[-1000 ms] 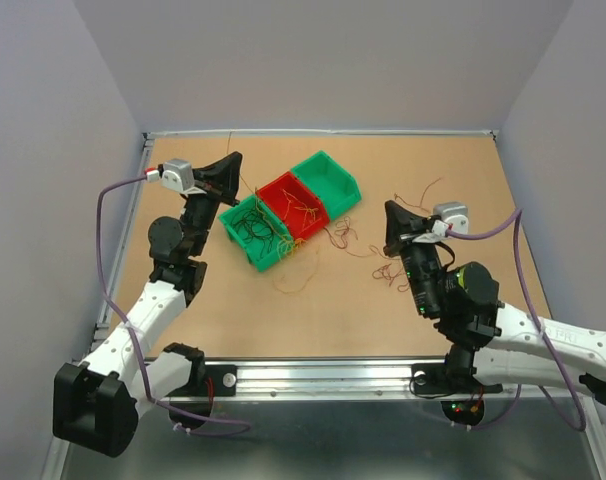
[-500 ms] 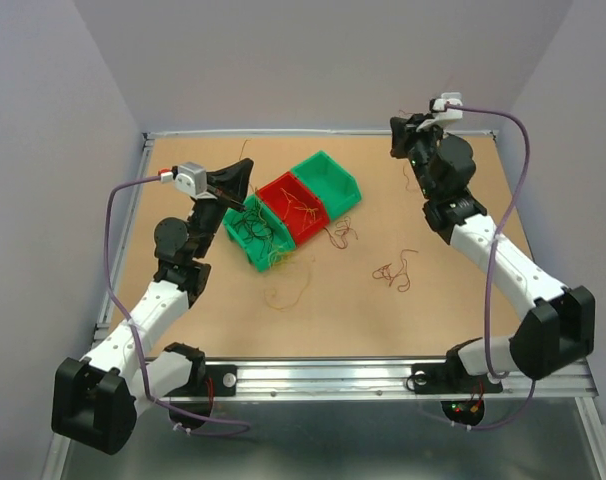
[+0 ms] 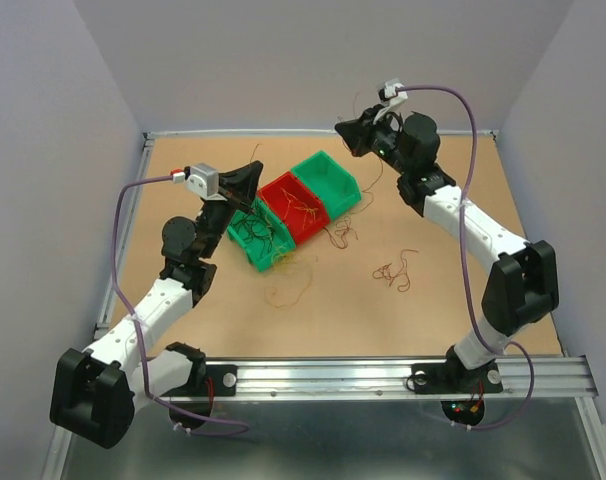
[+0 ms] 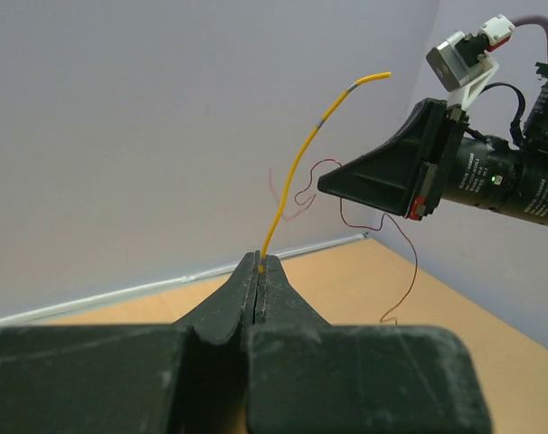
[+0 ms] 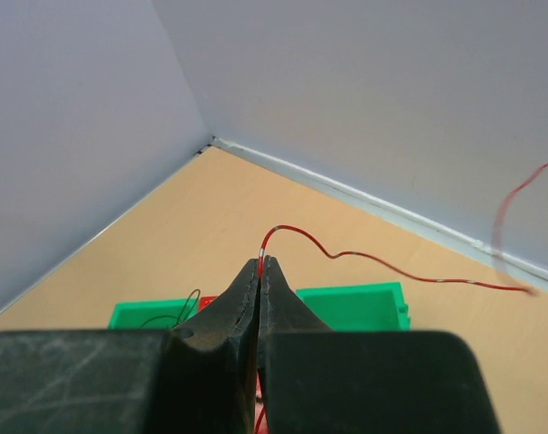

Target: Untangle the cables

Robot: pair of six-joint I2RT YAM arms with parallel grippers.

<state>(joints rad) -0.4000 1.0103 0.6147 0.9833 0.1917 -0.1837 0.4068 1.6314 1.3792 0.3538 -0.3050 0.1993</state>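
Up over the table, the left gripper is clamped tight on a yellow wire and the right gripper pinches a red wire. More cables lie loose on the table right of the bins, others inside them.

Pale lavender walls enclose a tan tabletop; metal rail in front.

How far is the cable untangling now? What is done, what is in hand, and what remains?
Done: dark wires lie in the near green bin, yellow wires in the red bin. In hand: left gripper shut on a yellow wire, right gripper on a red wire. Left: a red clump and an orange loop lie loose on the table.
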